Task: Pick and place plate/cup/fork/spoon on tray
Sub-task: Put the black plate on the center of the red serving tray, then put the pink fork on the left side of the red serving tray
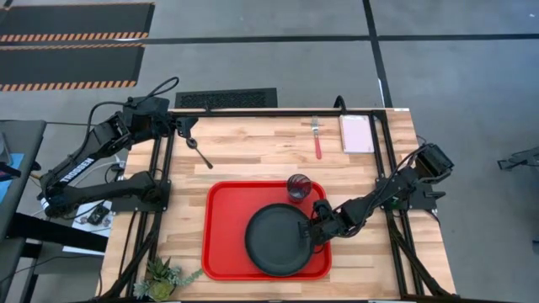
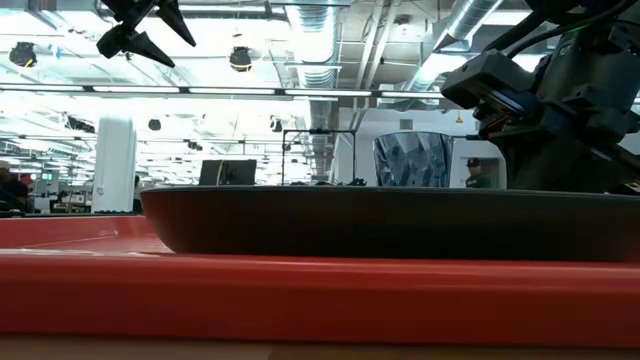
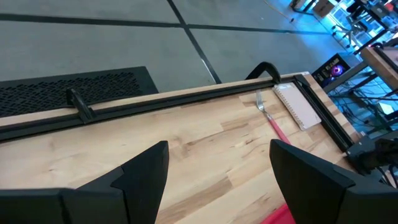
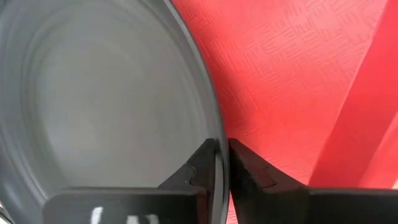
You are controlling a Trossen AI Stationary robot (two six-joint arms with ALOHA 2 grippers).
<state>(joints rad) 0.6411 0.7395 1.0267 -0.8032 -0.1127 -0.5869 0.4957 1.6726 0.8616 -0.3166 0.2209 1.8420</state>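
The black plate (image 1: 274,240) lies level in the right half of the red tray (image 1: 226,231). The dark-tinted cup (image 1: 299,186) stands upright at the tray's far right corner. My right gripper (image 1: 315,229) is shut on the plate's right rim. The red-handled fork (image 1: 317,140) lies on the wood at the far right and also shows in the left wrist view (image 3: 273,121). The dark spoon (image 1: 202,154) lies on the wood at the far left. My left gripper (image 1: 187,126) hangs open and empty above the table's far left, near the spoon. My right gripper pinches the plate's raised rim (image 4: 217,155) on the plate's right side between its two fingers, one finger (image 4: 198,168) inside the plate and one (image 4: 249,171) outside. The fingers come low from the table's right. The plate sits level; the tray's rim hides its base.
A pale rectangular pad (image 1: 356,133) lies at the far right, beside the fork. A small green plant (image 1: 164,276) stands at the near left corner. A black frame rail (image 3: 155,99) runs along the table's far edge. Bare tray floor shows left of the plate.
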